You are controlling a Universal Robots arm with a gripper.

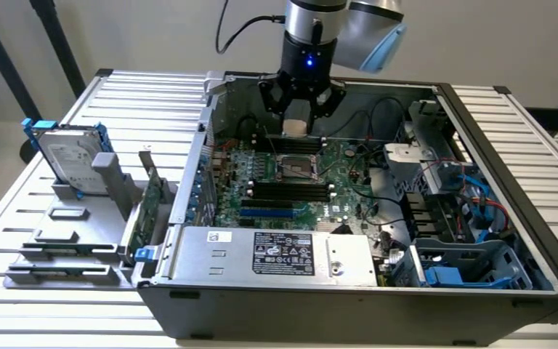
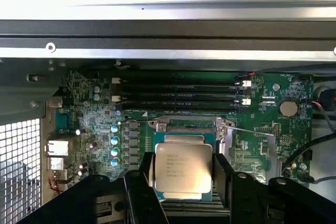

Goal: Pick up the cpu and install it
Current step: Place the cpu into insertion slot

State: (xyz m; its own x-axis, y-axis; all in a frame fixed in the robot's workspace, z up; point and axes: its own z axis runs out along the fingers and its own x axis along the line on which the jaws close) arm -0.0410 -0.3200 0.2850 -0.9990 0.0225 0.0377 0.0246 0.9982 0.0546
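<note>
The cpu (image 2: 182, 167), a small square chip with a silvery metal top and fine print, sits between my two black fingers (image 2: 223, 174) and is slightly tilted. My gripper (image 2: 181, 182) is shut on it. In the exterior view the gripper (image 1: 296, 129) hangs inside the open computer case, a little above the motherboard (image 1: 342, 185), with the pale chip (image 1: 296, 129) at its tips. The cpu socket (image 1: 298, 169) lies just below and in front of it with its metal frame open. In the wrist view the socket (image 2: 184, 127) shows right behind the chip.
Black memory slots sit empty beside the socket. A silver hard drive with blue rails (image 1: 70, 156) stands in a grey holder at the exterior view's left. The power supply (image 1: 269, 254) sits at the case front, and cables and drive bays (image 1: 453, 196) crowd the right.
</note>
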